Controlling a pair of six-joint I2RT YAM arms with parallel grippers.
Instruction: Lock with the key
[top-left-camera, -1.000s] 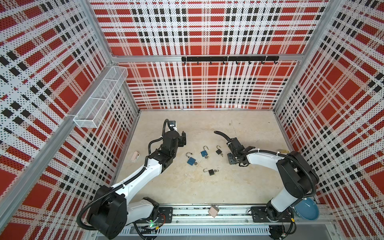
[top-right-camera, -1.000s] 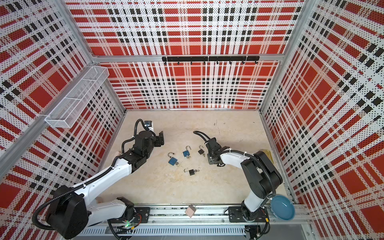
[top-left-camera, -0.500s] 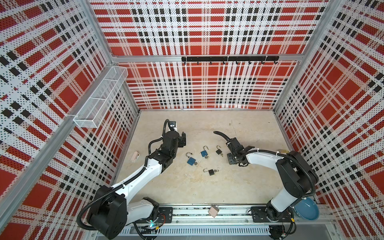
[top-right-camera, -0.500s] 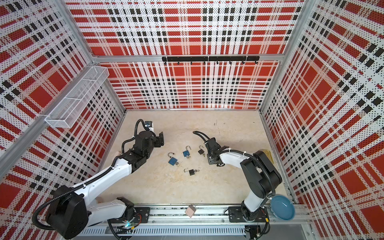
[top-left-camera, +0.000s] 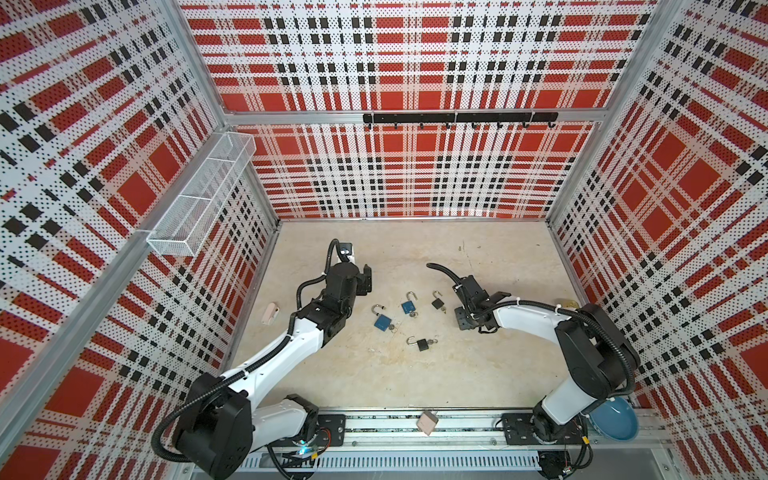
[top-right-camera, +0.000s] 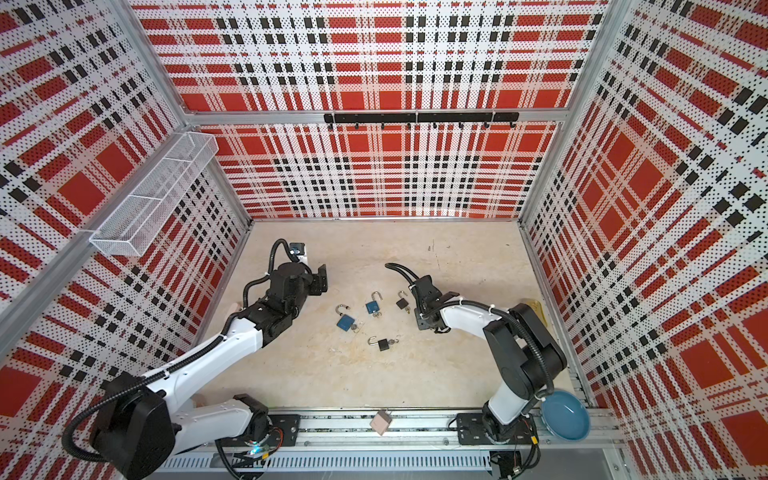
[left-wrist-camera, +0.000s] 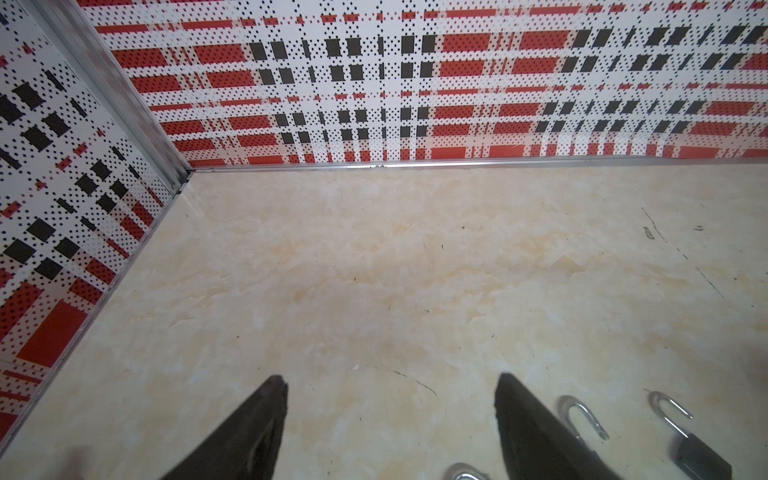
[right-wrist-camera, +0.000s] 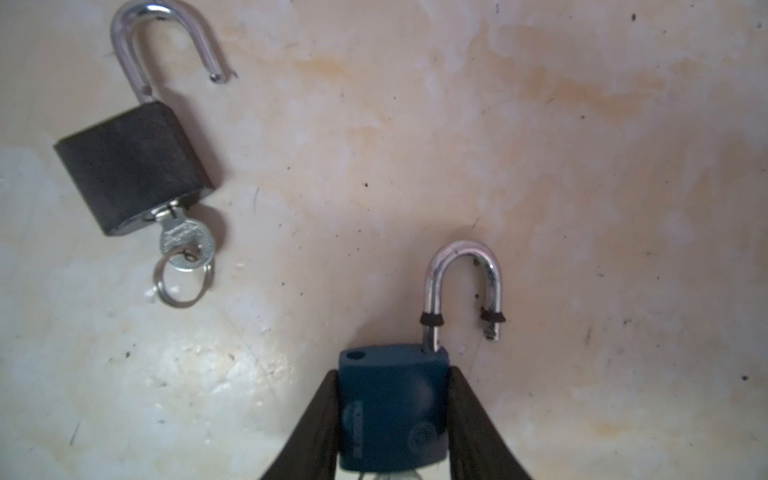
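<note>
In the right wrist view my right gripper is shut on the body of a blue padlock whose shackle stands open. In both top views that gripper hides this padlock. Beside it lies a black padlock, shackle open, with a key in it. Two blue padlocks and two black ones lie mid-floor, all open. My left gripper hovers left of them, open and empty.
A beige piece lies by the left wall. On the front rail sit a tan block and a blue bowl. A wire basket hangs on the left wall and a hook rail on the back wall.
</note>
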